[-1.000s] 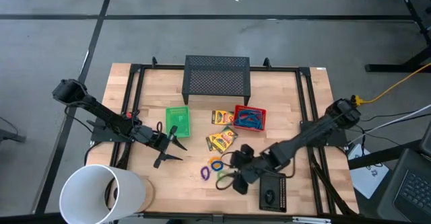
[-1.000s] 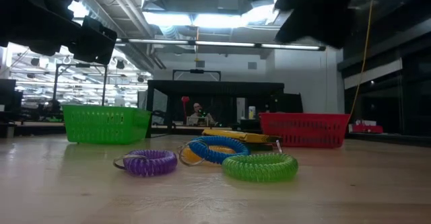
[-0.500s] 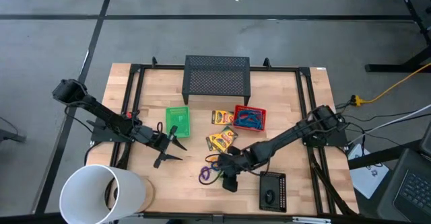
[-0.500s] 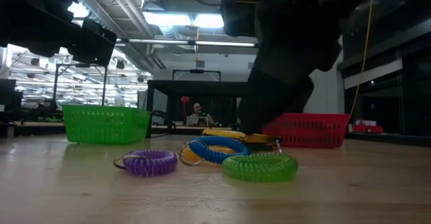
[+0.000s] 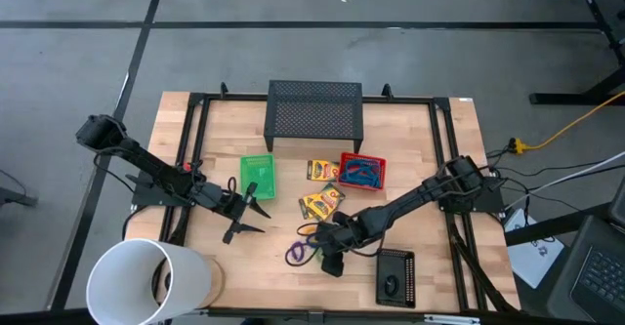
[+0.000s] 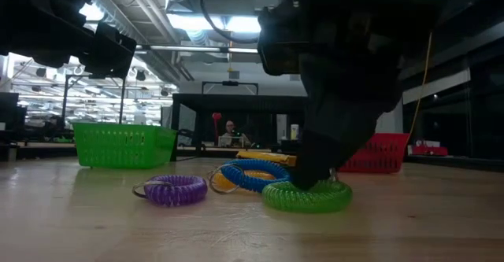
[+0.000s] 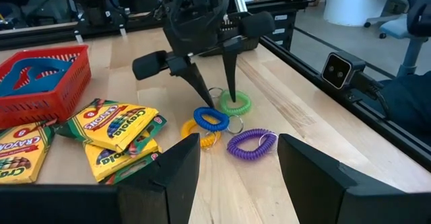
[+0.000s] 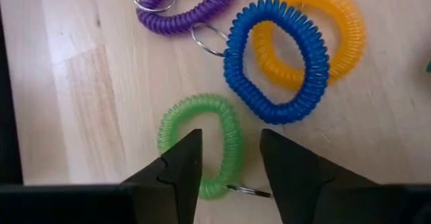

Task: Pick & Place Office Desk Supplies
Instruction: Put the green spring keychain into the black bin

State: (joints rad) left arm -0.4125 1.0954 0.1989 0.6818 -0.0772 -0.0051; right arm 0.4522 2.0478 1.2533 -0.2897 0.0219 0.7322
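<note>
Since the frame a second ago, your right gripper (image 8: 227,158) had come almost straight down onto the green ring (image 8: 202,143), its fingers parted narrowly with one tip inside the loop and one outside, straddling the ring's near-right arc. The ring lay flat on the wood near the table's front edge. Just to its left, the blue ring (image 8: 277,62) overlapped the yellow ring (image 8: 316,39), and the purple ring (image 8: 185,9) lay farther left. The crayon boxes (image 7: 108,133) sat beyond them beside the red tray (image 7: 42,89). Your left gripper (image 5: 246,211) waited over the left side, fingers half open, near the green tray (image 5: 258,176).
</note>
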